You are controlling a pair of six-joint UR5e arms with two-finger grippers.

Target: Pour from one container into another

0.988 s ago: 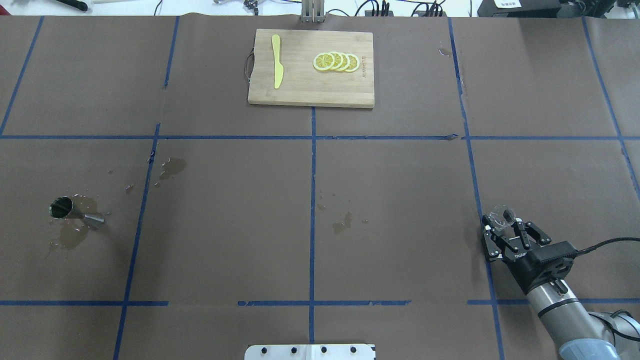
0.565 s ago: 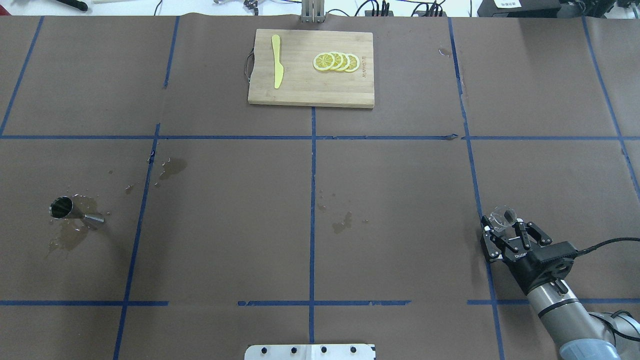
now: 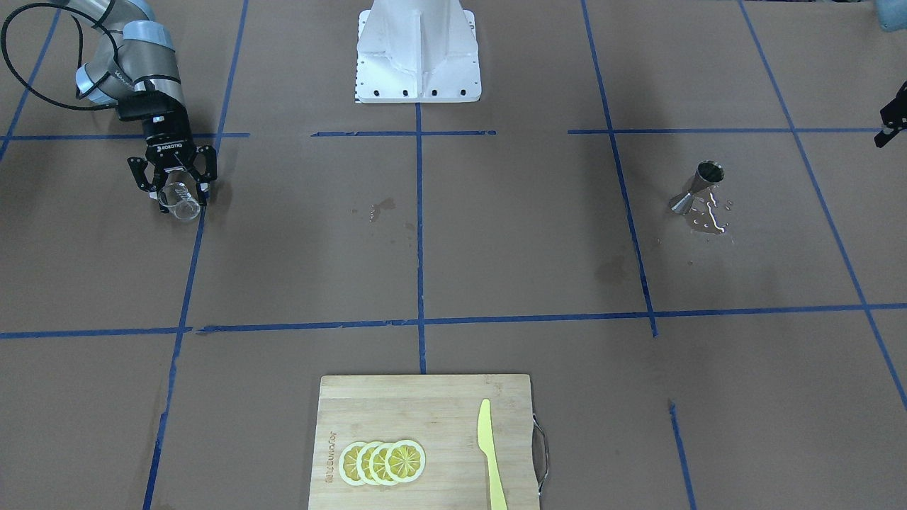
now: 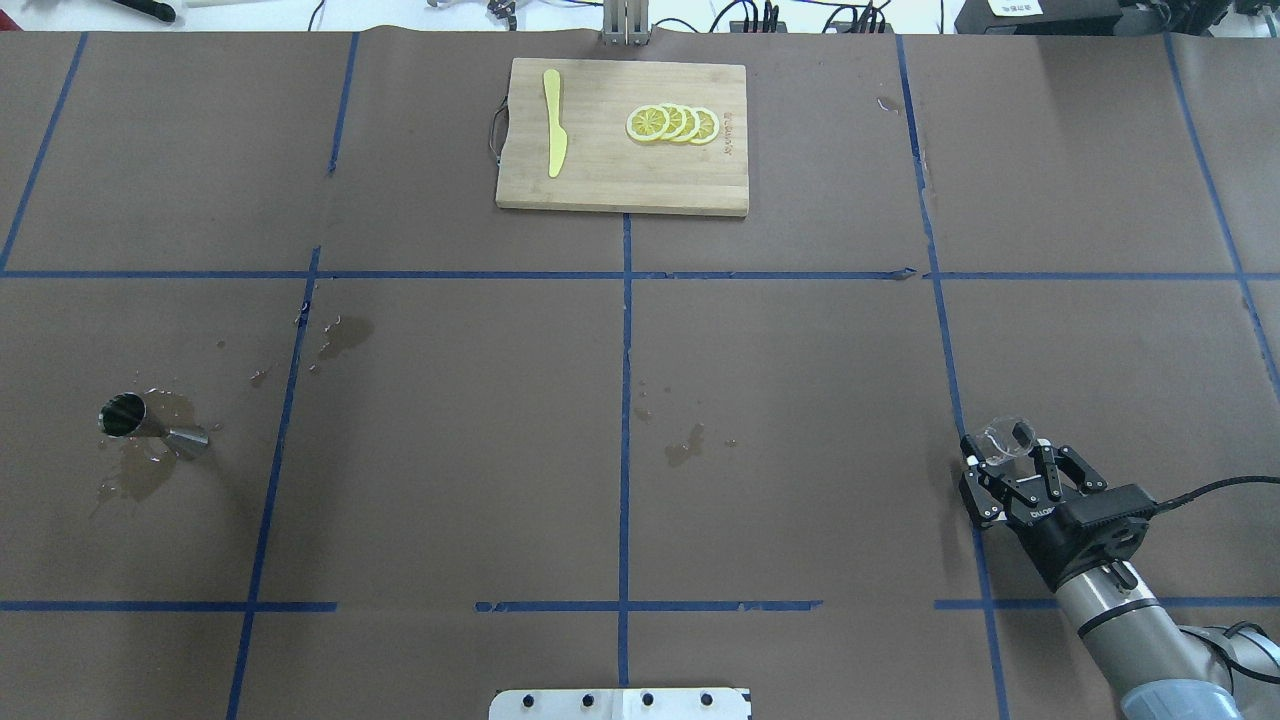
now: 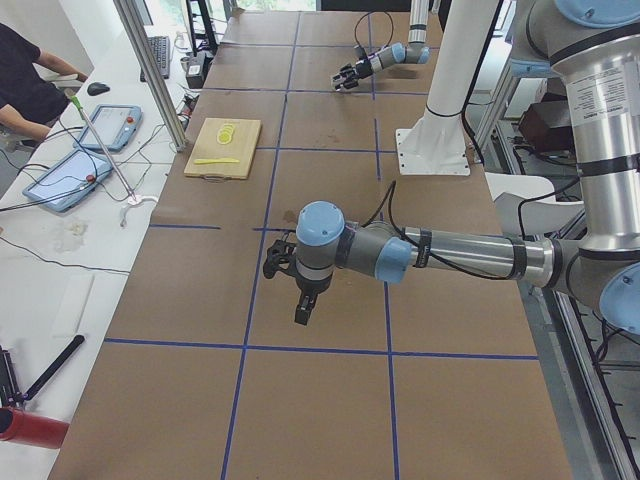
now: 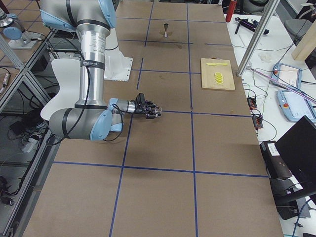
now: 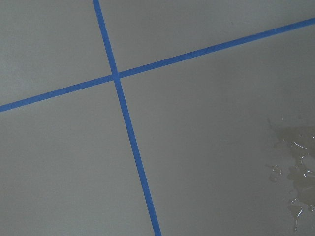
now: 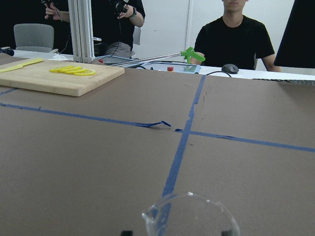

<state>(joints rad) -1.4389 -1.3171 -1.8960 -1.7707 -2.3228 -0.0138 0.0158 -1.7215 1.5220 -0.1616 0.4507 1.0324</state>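
Observation:
The clear glass beaker [image 4: 1008, 436] sits between the fingers of my right gripper [image 4: 1010, 455], which is opening around it low over the table's right side. In the front view the beaker [image 3: 180, 204] stands at the fingertips of that right gripper [image 3: 178, 193]. Only its rim [image 8: 191, 212] shows in the right wrist view. The steel jigger [image 4: 136, 419] stands far off on the left amid wet spill patches, and shows as the jigger [image 3: 699, 185] in the front view. A bit of my left gripper [image 3: 891, 119] shows at the frame's edge. It is open.
A wooden cutting board [image 4: 600, 185] at the far middle carries lemon slices [image 4: 672, 123] and a yellow knife [image 4: 553, 122]. Small wet stains [image 4: 684, 446] mark the paper near the centre. Blue tape lines grid the brown table. People sit beyond the far edge.
My right gripper with the beaker has shifted slightly back toward the robot. The jigger has not moved.

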